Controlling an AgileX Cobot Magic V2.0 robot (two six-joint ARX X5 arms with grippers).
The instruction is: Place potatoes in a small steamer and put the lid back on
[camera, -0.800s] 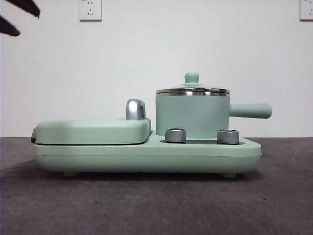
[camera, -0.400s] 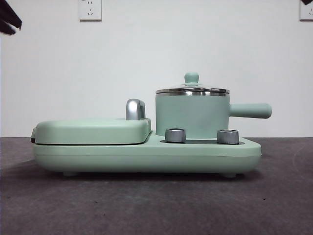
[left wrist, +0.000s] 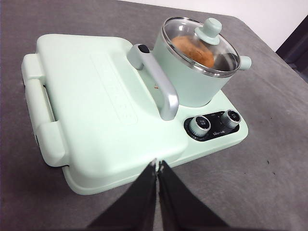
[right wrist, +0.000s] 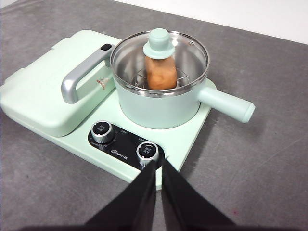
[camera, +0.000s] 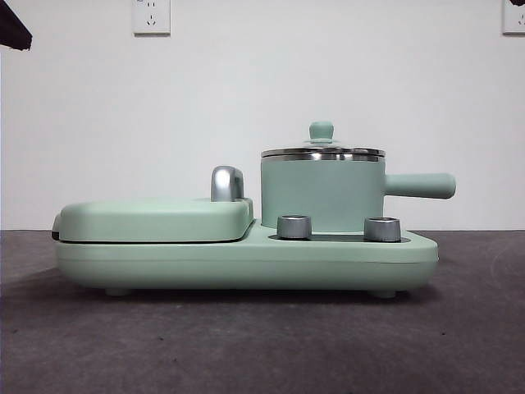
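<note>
Your potato (right wrist: 160,73) sits inside the small steamer (camera: 322,195), resting on the wire rack in there, orange-brown through the glass. The lid (right wrist: 160,57) is seated on the steel rim, its green knob upright in the middle. The steamer stands on the right end of the mint-green cooker base (camera: 246,261), straight handle sticking out to the side, just behind the two steel dials (camera: 294,226). Beside it, the flat griddle cover (left wrist: 96,106) lies closed, its chrome handle (left wrist: 156,82) arching up next to the pot. Your left gripper (left wrist: 157,166) hangs above the near edge of the cover, jaws pressed together, gripping nothing. Your right gripper (right wrist: 159,166) hovers over the dial panel, jaws nearly meeting, only a sliver between them, nothing in them. Both are well clear of the pot above the grey desk (camera: 246,345).
</note>
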